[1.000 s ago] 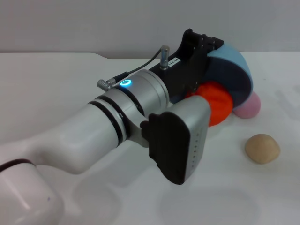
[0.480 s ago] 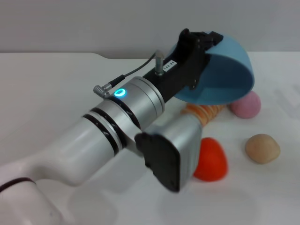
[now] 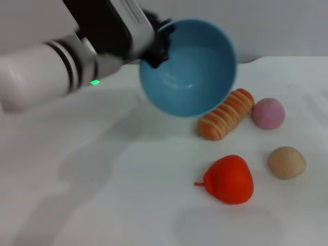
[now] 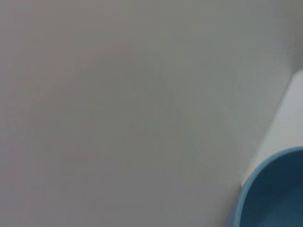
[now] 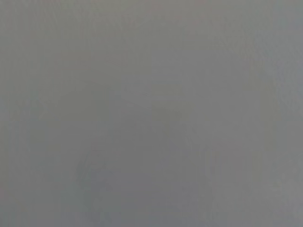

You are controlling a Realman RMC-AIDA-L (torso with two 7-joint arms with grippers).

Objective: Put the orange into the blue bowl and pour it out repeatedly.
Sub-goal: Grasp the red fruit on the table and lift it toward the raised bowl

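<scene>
Orange (image 3: pixel 229 179) sits on the white surface (image 3: pixel 102 195) toward the right, near the tan ball (image 3: pixel 286 162), outside the blue bowl (image 3: pixel 188 66). Left gripper (image 3: pixel 156 43), jaws clamped on the rim, holds that bowl aloft and tilted, mouth open toward the fruit and empty, seemingly just after a pour. Behind lie a striped loaf (image 3: pixel 226 114) and pink ball (image 3: pixel 268 113). Right gripper is out of sight.

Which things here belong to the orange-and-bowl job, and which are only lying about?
For the job: the orange on the table; the blue bowl, empty, tilted, held up by the left claw.
Lying about: striped bread loaf; pink ball; tan ball.
</scene>
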